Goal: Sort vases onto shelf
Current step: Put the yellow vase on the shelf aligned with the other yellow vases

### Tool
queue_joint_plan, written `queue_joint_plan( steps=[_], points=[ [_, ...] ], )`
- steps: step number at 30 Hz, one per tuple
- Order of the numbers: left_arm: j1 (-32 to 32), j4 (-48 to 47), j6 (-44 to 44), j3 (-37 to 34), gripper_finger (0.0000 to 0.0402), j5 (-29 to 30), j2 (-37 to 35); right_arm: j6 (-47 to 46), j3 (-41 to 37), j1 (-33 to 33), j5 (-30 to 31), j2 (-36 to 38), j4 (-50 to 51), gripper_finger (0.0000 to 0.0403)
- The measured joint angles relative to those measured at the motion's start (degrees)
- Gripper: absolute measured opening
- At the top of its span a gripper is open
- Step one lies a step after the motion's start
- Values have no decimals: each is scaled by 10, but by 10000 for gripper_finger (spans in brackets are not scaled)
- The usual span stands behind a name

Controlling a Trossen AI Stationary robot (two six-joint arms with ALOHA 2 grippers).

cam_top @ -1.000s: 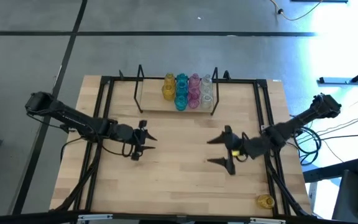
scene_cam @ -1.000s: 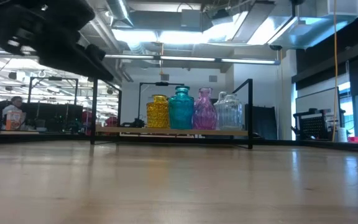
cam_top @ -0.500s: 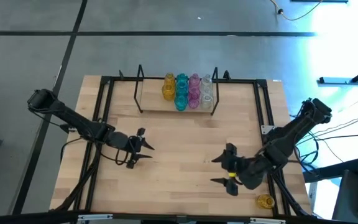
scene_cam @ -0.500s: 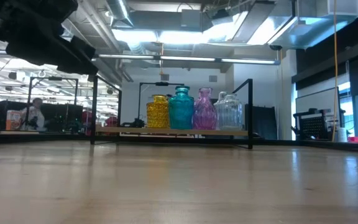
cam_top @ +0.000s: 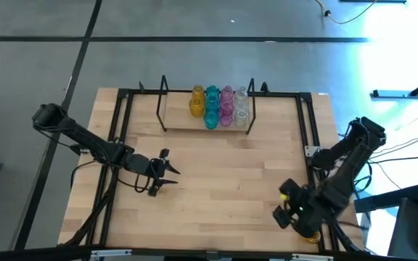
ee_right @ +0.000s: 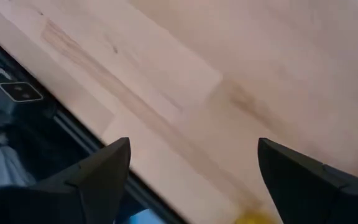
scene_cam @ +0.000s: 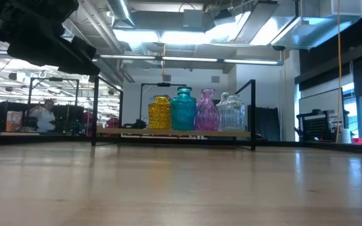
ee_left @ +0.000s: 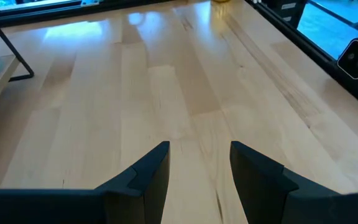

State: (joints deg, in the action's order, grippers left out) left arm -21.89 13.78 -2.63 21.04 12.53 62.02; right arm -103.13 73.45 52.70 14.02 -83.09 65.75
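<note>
Shelf [cam_top: 194,123]: low light-wood board, black wire upright at each short end, upper centre of the high view, long axis running left-right. On it, translucent bottle-shaped vases stand upright in a tight cluster toward its right end: yellow vase [cam_top: 197,104] one seen, teal vases [cam_top: 212,109] two, pink vases [cam_top: 227,106] two, clear vases [cam_top: 242,106] two. Stray yellow vase [cam_top: 310,235] at the table's lower right corner. Right gripper [cam_top: 287,205] just beside it, fingers spread wide, empty. Left gripper [cam_top: 165,172] centre-left, fingers parted, empty.

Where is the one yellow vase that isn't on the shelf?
High view: the stray yellow vase sits at the table's front right corner, directly beneath the right gripper.
</note>
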Motion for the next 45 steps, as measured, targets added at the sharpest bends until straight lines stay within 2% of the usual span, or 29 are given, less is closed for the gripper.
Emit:
queue_joint_plan(
  steps=[4,7,10,12,15,23,30,37,45],
  points=[
    [0,0,1,0,161,0,0,-129,0,59,2,-8,5,332],
    [0,0,2,0,161,0,0,-221,0,88,-49,-25,6,332],
    [0,0,13,0,161,0,0,-264,0,97,-118,-45,6,332],
    [0,0,28,0,161,0,0,-267,0,96,-151,-56,3,332],
    [0,0,35,0,161,0,0,-267,0,95,-161,-70,-10,327],
    [0,-4,47,0,161,0,0,-283,0,93,-246,-94,-39,288],
    [0,-4,48,0,161,0,0,-273,0,68,-318,-117,-39,269],
    [0,-5,48,0,161,0,0,-257,0,57,-355,-124,-31,264],
    [0,-4,48,0,161,0,0,-247,0,53,-358,-124,-24,264]
  ],
)
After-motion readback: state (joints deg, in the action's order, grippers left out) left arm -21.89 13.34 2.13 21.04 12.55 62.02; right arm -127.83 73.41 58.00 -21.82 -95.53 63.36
